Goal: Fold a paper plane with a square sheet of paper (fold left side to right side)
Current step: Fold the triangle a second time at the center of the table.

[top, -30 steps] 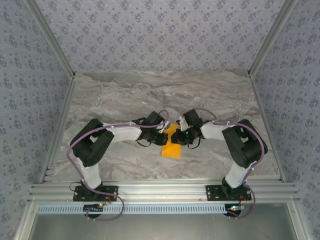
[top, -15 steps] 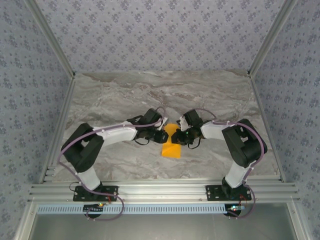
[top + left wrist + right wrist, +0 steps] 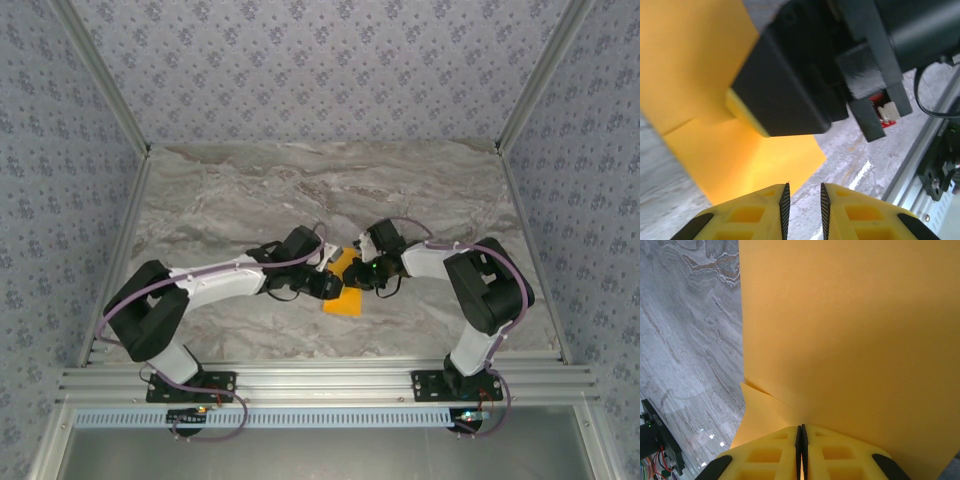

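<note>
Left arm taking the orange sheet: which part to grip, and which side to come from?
Probably the free edge of the square sheet of paper nearest the left gripper, approached low from the left. The right gripper is shut on the opposite side, so that edge is unobstructed. The sheet is thin and lies nearly flat, so one finger likely has to slip under it.

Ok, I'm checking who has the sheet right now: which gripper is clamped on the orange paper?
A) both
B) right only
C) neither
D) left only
B: in the right wrist view the right gripper is shut on the orange paper, while the left gripper has its jaws apart with nothing between them.
</note>
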